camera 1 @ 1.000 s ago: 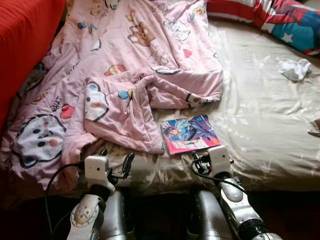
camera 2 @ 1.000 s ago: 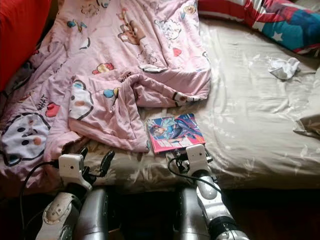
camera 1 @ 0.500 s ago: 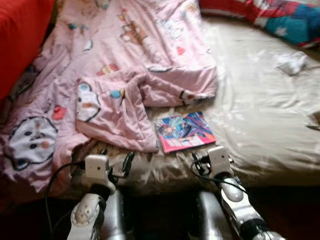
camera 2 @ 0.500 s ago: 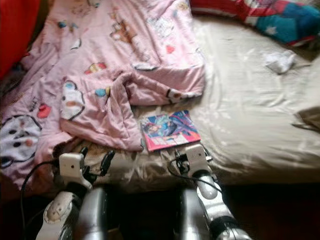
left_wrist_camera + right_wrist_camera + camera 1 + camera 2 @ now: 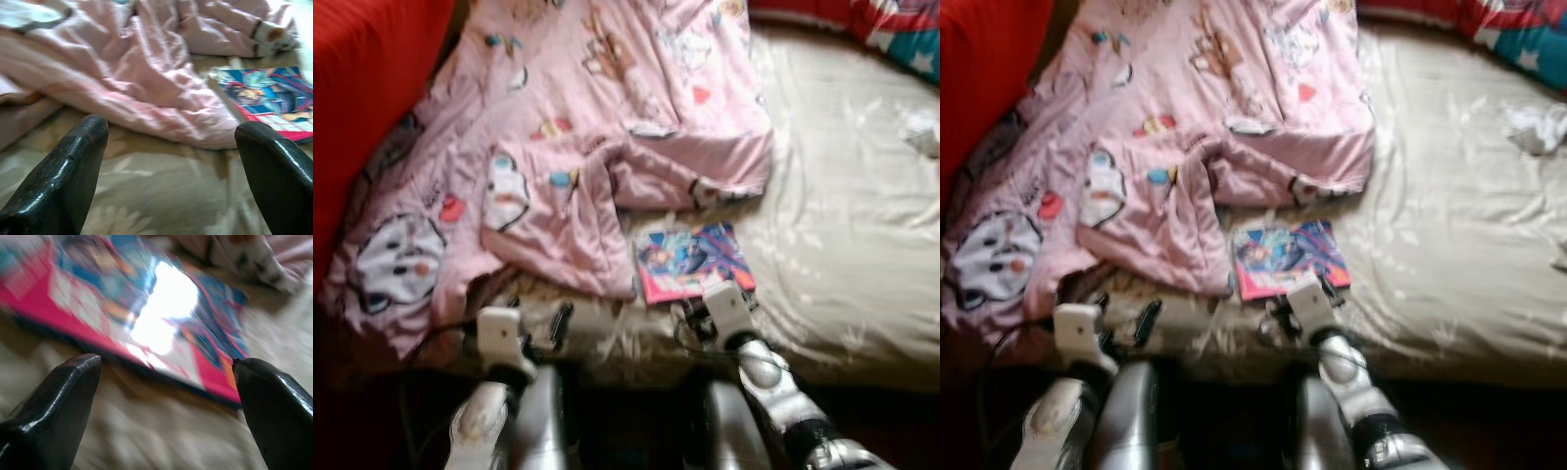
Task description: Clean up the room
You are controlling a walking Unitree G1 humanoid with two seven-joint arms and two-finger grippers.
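A thin book (image 5: 691,261) with a colourful cover and pink border lies flat on the beige sheet (image 5: 842,215), just beside the crumpled pink cartoon blanket (image 5: 578,127). My right gripper (image 5: 715,294) is open at the book's near edge. In the right wrist view, the book (image 5: 146,318) lies just ahead of the spread fingertips (image 5: 73,377), low over the sheet. My left gripper (image 5: 536,315) is open near the bed's front edge. In the left wrist view, its fingers (image 5: 78,147) point at the blanket's folded hem (image 5: 146,83).
A red cushion or couch (image 5: 362,98) rises along the left. A white crumpled cloth (image 5: 1534,127) lies at the far right of the bed. A red and blue patterned pillow (image 5: 1518,29) sits at the top right. Below the bed's front edge the floor is dark.
The camera has shifted and the picture is blurred. My right gripper has edged forward to the book's near edge. The left gripper sits much as before.
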